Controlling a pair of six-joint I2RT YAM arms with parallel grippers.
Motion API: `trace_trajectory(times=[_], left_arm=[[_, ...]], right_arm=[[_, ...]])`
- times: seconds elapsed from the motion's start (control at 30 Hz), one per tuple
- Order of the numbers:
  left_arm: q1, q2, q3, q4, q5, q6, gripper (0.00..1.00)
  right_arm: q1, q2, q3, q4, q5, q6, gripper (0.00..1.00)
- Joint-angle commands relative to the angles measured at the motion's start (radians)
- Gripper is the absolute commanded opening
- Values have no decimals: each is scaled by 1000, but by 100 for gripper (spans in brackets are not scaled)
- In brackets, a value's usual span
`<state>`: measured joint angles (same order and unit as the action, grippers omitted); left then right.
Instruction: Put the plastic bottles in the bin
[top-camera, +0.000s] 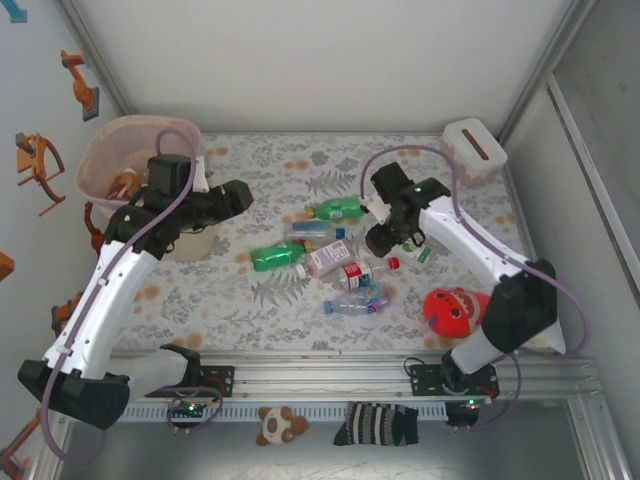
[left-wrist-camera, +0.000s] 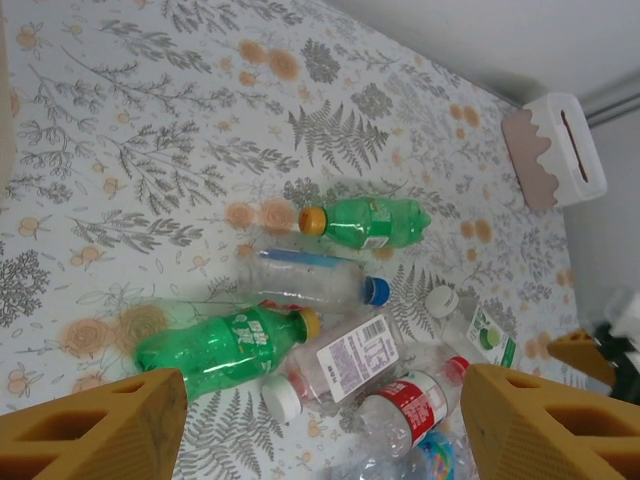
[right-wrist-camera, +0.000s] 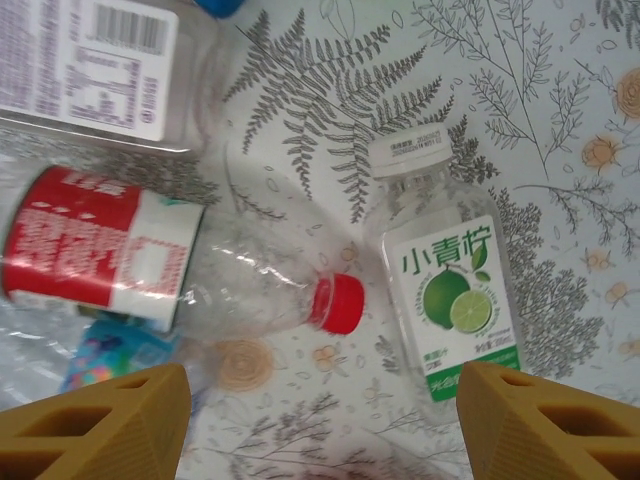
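Observation:
Several plastic bottles lie in a heap mid-table: a green one with an orange cap (top-camera: 338, 209) (left-wrist-camera: 365, 222), a clear blue-capped one (left-wrist-camera: 310, 282), a second green one (top-camera: 275, 256) (left-wrist-camera: 215, 348), a white-labelled one (left-wrist-camera: 345, 360) and a red-labelled, red-capped one (top-camera: 362, 272) (right-wrist-camera: 200, 265). A lime-labelled bottle (right-wrist-camera: 450, 290) lies to their right. My left gripper (top-camera: 235, 197) (left-wrist-camera: 320, 420) hangs open left of the heap, beside the pale-pink bin (top-camera: 105, 150). My right gripper (top-camera: 392, 238) (right-wrist-camera: 320, 420) is open above the red cap and the lime-labelled bottle, holding nothing.
A white-pink tissue box (top-camera: 473, 148) (left-wrist-camera: 555, 150) stands at the back right. A red round toy (top-camera: 450, 308) lies near the right arm's base. Something orange-brown lies inside the bin. White walls close the table on three sides.

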<state>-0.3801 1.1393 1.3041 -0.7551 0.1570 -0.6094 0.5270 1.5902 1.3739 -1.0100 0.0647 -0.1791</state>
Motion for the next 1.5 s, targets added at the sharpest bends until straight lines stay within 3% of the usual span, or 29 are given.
trace_trajectory(times=[0.0,0.3,0.67,1.1,1.47], left_arm=[[-7,-27,-26,16,21,28,73],[-8,-68,-57,22,18,14,74],[-9,-123,-91,38,-9,-2,74],[-9,-159,-103,39,-47,-7,76],[-8,-180,-109,53,-49,3,76]], right_arm=[[2,98,73,-32,96,-131,70],[-26,365,251,-67,123,-210,70],[-64,542,308,-76,103,-237,68],[-83,606,295,-56,118,-276,59],[-94,556,268,-25,130,-260,49]])
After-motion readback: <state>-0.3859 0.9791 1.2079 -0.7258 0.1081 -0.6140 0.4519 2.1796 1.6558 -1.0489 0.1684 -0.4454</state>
